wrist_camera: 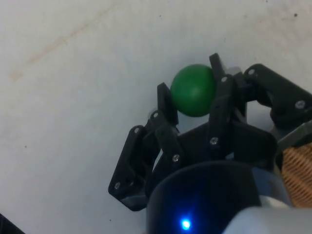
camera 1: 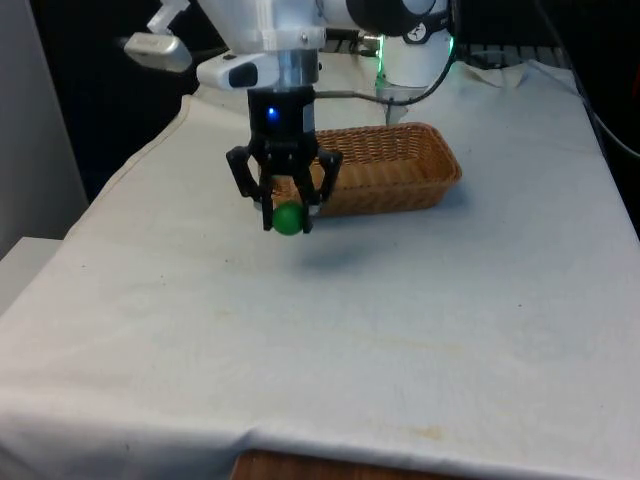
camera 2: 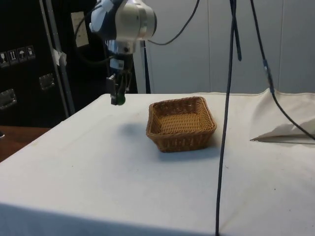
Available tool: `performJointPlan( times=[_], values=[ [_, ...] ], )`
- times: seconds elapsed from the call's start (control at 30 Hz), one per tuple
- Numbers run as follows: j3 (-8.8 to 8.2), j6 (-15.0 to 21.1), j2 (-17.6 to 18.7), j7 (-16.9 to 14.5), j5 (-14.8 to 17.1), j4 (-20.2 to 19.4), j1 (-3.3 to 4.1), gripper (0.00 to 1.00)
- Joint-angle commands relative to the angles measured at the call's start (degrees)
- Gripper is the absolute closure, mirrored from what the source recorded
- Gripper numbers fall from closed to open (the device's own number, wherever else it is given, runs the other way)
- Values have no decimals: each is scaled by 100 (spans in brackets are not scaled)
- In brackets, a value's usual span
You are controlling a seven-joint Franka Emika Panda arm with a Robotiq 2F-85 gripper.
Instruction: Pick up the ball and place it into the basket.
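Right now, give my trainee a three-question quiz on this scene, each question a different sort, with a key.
1. True or false: the green ball rests on the white cloth.
2. Multiple choice: in the front view, the gripper is A) over the middle of the wicker basket, B) at the basket's end on the front view's left, C) beyond the basket's end on the front view's right.
3. Short answer: what lies inside the basket?

Key
1. False: the gripper holds it above the cloth, its shadow below.
2. B.
3. Nothing that can be seen; the basket looks empty in the side view.
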Motion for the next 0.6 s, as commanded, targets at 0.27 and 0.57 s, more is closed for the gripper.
performJointPlan(
  times=[0.27, 0.57],
  values=[
    [-97, -17, -659, 160, -458, -504, 178, 99],
    [-17, -11, -1283, 235, -842, -940, 155, 99]
  ],
)
